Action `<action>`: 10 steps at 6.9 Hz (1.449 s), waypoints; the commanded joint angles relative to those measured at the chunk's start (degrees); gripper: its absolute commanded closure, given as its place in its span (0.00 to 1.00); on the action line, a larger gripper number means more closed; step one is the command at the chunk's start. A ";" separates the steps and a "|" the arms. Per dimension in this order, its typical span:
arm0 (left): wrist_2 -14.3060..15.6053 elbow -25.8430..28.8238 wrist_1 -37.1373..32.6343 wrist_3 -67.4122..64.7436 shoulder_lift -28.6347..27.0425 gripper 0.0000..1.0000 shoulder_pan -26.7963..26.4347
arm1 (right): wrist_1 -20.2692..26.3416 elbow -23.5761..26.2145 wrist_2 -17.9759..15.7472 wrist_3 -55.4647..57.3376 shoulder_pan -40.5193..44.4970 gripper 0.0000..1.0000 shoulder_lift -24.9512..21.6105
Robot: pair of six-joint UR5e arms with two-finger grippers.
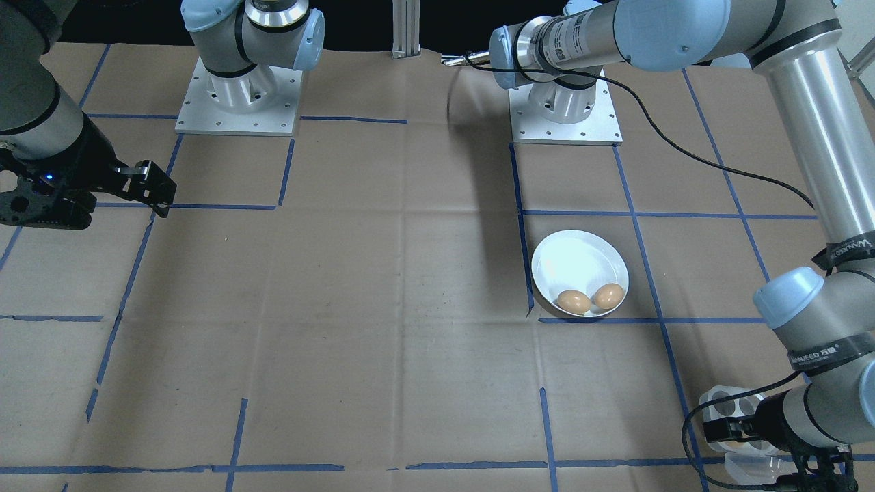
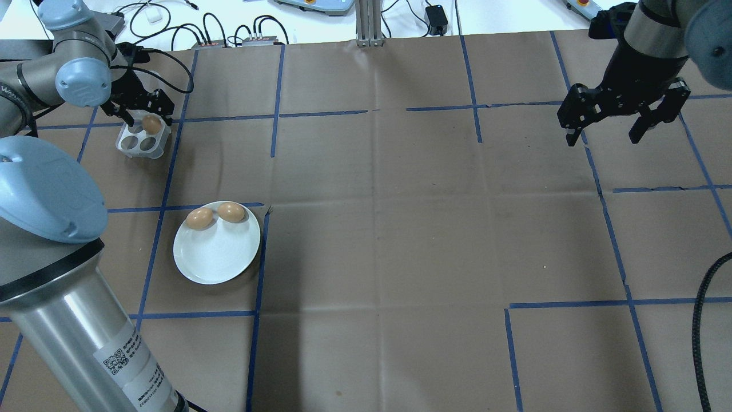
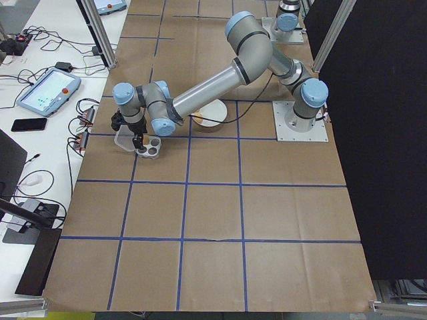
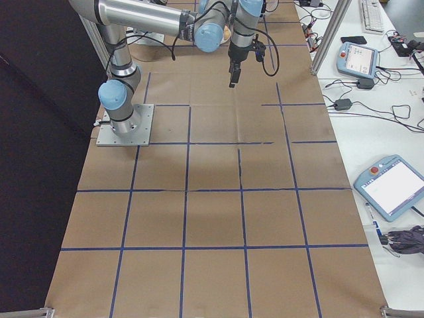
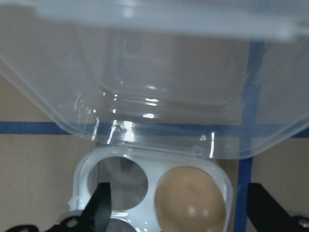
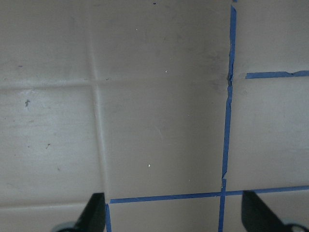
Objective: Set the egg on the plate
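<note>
The round white plate lies at the table's left and holds two brown eggs by its far rim. Farther back, a small white four-hollow tray holds one brown egg. My left gripper hangs open over that tray. In the left wrist view its fingers stand on either side of the egg without touching it. My right gripper hangs open and empty above the paper at the far right.
The tray's clear lid lies folded open just beyond the tray. Brown paper with blue tape lines covers the table. Cables and boxes lie past its far edge. Both arm bases stand at the robot's side.
</note>
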 commanded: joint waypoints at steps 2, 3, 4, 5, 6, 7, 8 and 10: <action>0.01 0.11 -0.64 -0.05 0.65 0.09 -0.09 | 0.02 0.00 0.00 0.00 0.00 0.00 0.00; 0.01 -0.24 -0.73 -0.05 0.48 0.15 -0.09 | 0.02 0.00 0.00 0.00 0.00 0.00 0.00; 0.10 -0.24 -0.91 -0.14 0.56 0.25 -0.09 | 0.02 0.00 0.00 0.00 0.00 0.00 0.00; 0.10 -0.24 -1.08 -0.14 0.74 0.31 -0.09 | -0.06 0.00 0.00 0.00 0.00 0.00 0.00; 0.10 -0.24 -1.17 -0.14 0.82 0.36 -0.09 | 0.02 0.00 0.00 0.00 0.00 0.00 0.00; 0.10 -0.33 -1.17 -0.14 0.74 0.41 -0.09 | 0.02 0.00 0.00 0.00 0.00 0.00 0.00; 0.10 -0.33 -1.26 -0.14 0.82 0.50 -0.09 | -0.06 0.00 0.00 0.00 0.00 0.00 0.00; 0.10 0.19 -2.39 -0.14 0.91 0.66 -0.09 | -0.06 0.00 0.00 0.00 0.00 0.00 0.00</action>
